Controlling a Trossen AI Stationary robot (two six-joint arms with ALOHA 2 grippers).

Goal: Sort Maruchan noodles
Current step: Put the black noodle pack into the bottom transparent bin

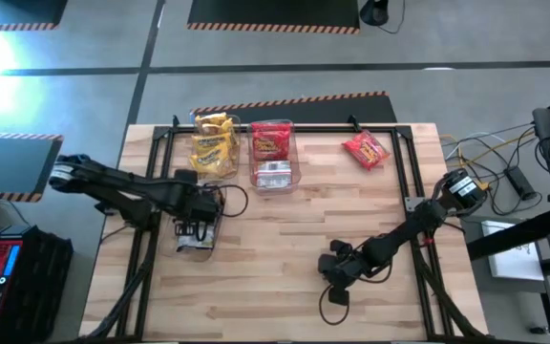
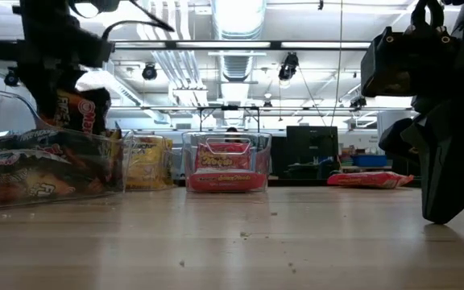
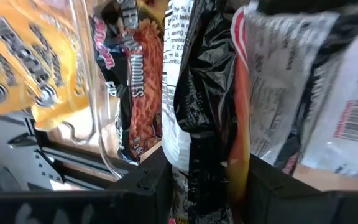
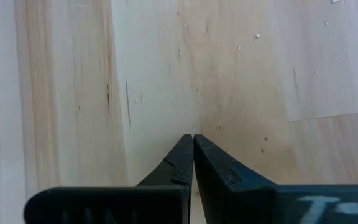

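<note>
My left gripper [image 1: 197, 227] hangs over a clear bin [image 2: 95, 141] at the table's left and is shut on a dark brown-red noodle packet [image 3: 207, 106] with a silvery back. Other dark packets [image 2: 31, 173] lie in that bin. Farther back, one clear bin holds yellow packets [image 1: 213, 145] and another holds red-orange packets [image 1: 272, 143]. A red-orange packet [image 1: 366, 150] lies flat on the table at the far right. My right gripper [image 4: 193, 140] is shut on nothing, just above the bare wood near the table's front right. My left gripper pinches the dark packet's upper end [image 3: 204, 163] between its two fingers [image 3: 157, 180], which come from above and slant down. The crumpled packet hangs below them [image 2: 83, 113], roughly upright. Its lower end reaches down to the bin's rim, among the dark packets there.
A black frame [image 1: 285, 126] runs along the table's far side and down both sides, around the bins. Bare wood [image 1: 285, 239] lies between the two grippers. Cables [image 1: 490, 153] trail off the table's right edge.
</note>
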